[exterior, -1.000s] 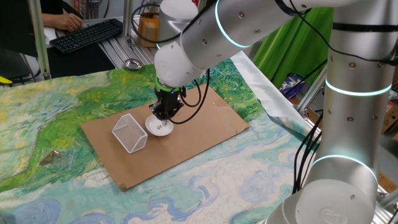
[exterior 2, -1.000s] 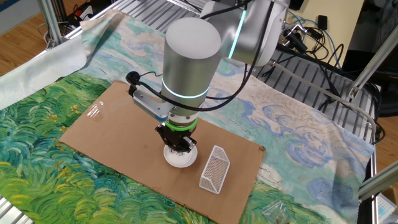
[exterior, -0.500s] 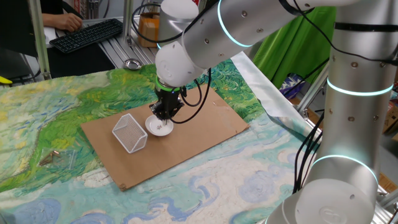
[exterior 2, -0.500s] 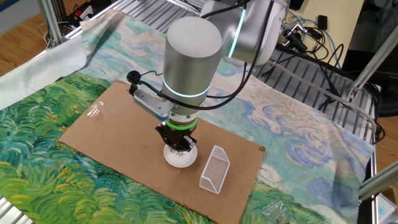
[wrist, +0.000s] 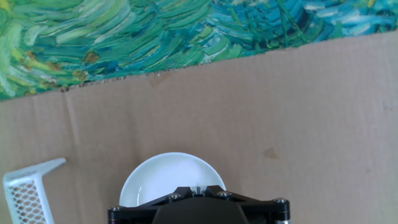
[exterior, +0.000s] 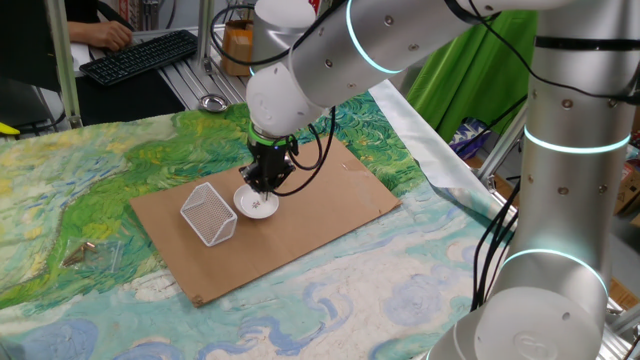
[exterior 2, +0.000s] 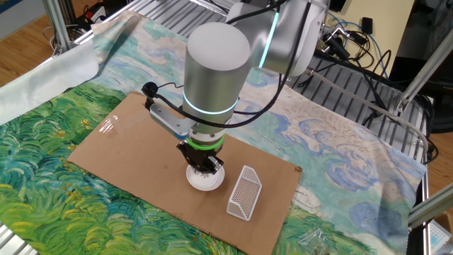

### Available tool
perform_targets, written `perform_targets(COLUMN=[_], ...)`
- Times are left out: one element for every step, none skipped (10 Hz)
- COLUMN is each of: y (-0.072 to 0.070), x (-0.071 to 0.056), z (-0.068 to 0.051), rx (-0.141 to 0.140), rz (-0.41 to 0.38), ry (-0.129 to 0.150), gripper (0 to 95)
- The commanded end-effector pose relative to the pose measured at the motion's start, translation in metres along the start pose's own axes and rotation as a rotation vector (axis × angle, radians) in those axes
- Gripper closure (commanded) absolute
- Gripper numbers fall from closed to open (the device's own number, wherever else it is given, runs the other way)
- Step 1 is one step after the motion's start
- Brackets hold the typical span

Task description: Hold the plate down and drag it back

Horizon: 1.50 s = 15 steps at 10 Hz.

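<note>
A painted cloth covered the worktop [exterior: 60, 200], with cardboard [exterior: 340, 205] on it. The plate [exterior: 256, 204] sat there beside a mesh basket [exterior: 208, 213]. The claw [exterior: 265, 186] pressed down onto it, seemingly to pin it for dragging; whether its fingers were clenched, I couldn't tell.

A painted green-and-blue tablecloth [exterior: 90, 190] is covering the table. At eleven o'clock a keyboard [exterior: 140, 55] is sitting on aluminium framing. At two o'clock green fabric [exterior: 470, 80] is hanging.
</note>
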<state>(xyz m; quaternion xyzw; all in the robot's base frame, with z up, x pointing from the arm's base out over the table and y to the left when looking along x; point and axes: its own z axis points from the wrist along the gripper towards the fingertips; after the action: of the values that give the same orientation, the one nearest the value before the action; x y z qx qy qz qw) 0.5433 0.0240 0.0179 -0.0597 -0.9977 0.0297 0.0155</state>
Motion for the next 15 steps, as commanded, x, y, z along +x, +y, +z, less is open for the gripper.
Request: perform_targets(y=[0.0, 0.0, 0.0, 0.0, -0.001, -0.003, -0.007, -0.011, -0.014, -0.018, -0.021, -0.024, -0.027, -0.028, -0.028], x=[0.001, 0.001, 0.001, 0.001, 0.002, 0.001, -0.001, -0.002, -0.003, -0.004, -0.004, -0.003, -0.003, -0.003, -0.003], z=[0.0, 0.0, 0.0, 0.0, 0.001, 0.002, 0.003, 0.003, 0.002, 0.001, 0.0, -0.001, -0.001, -0.001, -0.001], rx=[-0.006, -0.002, 0.008, 0.013, 0.02, 0.028, 0.03, 0.03, 0.036, 0.045, 0.047, 0.051, 0.05, 0.046, 0.046], rz=[0.027, 0.019, 0.003, -0.005, -0.012, -0.018, -0.023, -0.028, -0.033, -0.037, -0.036, -0.038, -0.04, -0.03, -0.023], ry=[0.002, 0.007, 0.013, 0.015, 0.014, 0.01, 0.01, 0.012, 0.011, 0.011, 0.01, 0.01, 0.01, 0.014, 0.014], gripper=[95.0, 95.0, 95.0, 95.0, 95.0, 95.0, 95.0, 95.0, 95.0, 95.0, 95.0, 95.0, 95.0, 95.0, 95.0])
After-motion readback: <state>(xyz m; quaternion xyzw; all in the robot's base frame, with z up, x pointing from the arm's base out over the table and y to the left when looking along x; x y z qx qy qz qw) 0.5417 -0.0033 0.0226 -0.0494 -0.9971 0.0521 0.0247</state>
